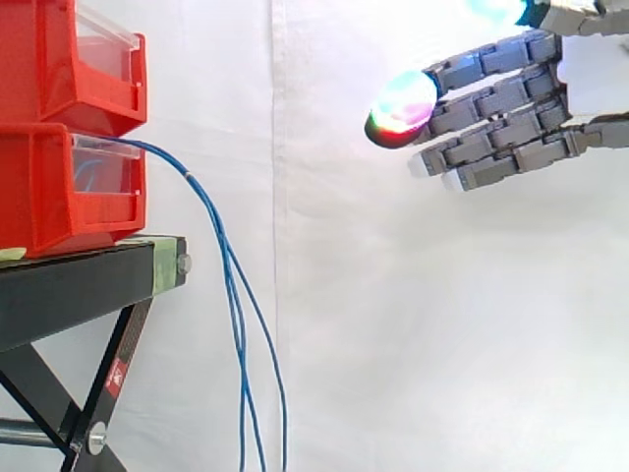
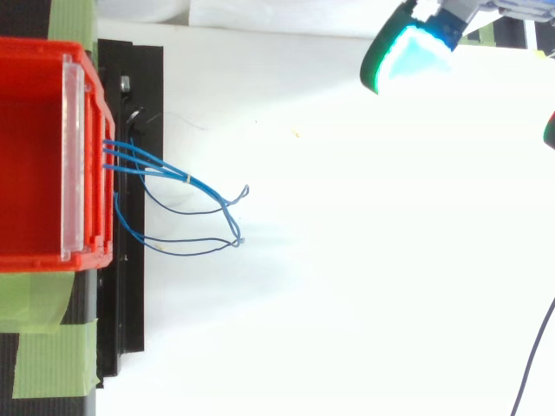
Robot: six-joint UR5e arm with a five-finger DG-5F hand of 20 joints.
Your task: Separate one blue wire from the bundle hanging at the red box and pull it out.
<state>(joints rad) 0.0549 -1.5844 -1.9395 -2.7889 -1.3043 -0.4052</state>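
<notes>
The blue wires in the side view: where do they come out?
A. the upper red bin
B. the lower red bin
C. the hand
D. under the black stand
B: the blue wires leave the front of the lower red bin and hang down beside the black stand, apart from the open hand.
</notes>
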